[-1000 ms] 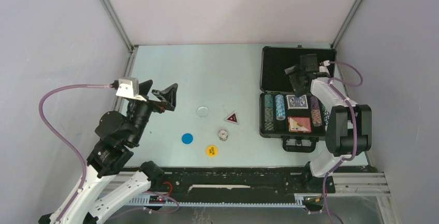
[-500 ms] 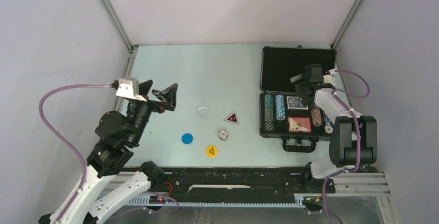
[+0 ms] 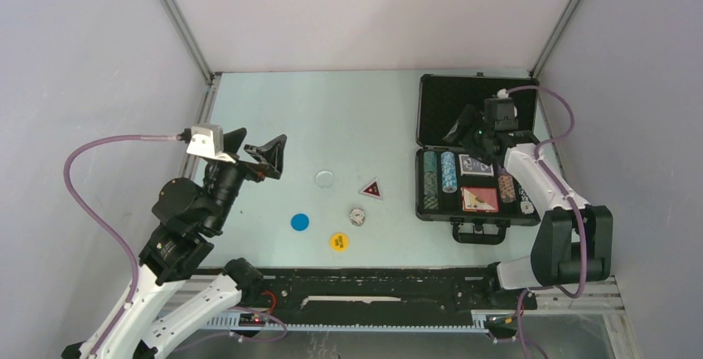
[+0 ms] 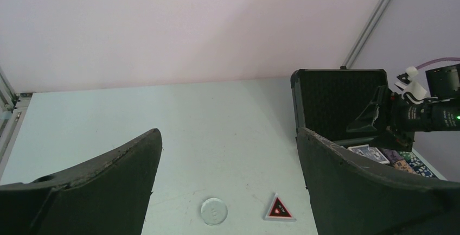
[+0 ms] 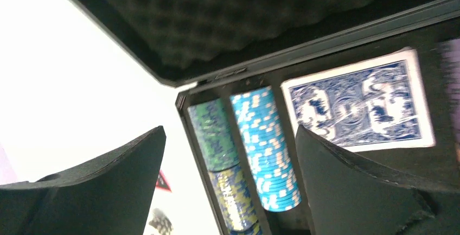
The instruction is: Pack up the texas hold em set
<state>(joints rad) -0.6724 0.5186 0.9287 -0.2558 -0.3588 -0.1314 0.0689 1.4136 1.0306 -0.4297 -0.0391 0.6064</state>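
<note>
The black case (image 3: 433,210) of the texas hold em set lies open at the right, its foam lid (image 3: 439,98) raised behind the tray. In the tray are striped chip rows (image 3: 448,171), a blue deck (image 3: 475,164) and a red deck (image 3: 480,199). My right gripper (image 3: 466,129) hovers open and empty over the hinge; its wrist view shows green chips (image 5: 210,132), blue chips (image 5: 266,148) and the blue deck (image 5: 361,105) below the right gripper (image 5: 229,132). My left gripper (image 3: 259,153) hangs open and empty above the table's left side.
Loose on the table are a clear round button (image 3: 324,178), a red triangular button (image 3: 371,189), a checkered chip (image 3: 356,216), a blue disc (image 3: 299,221) and a yellow disc (image 3: 338,242). The left wrist view shows the clear button (image 4: 213,211) and triangle (image 4: 278,209) ahead.
My right gripper has opened a little wider and shifted over the case, its elbow swinging right and toward the near edge. The left arm has not moved.
</note>
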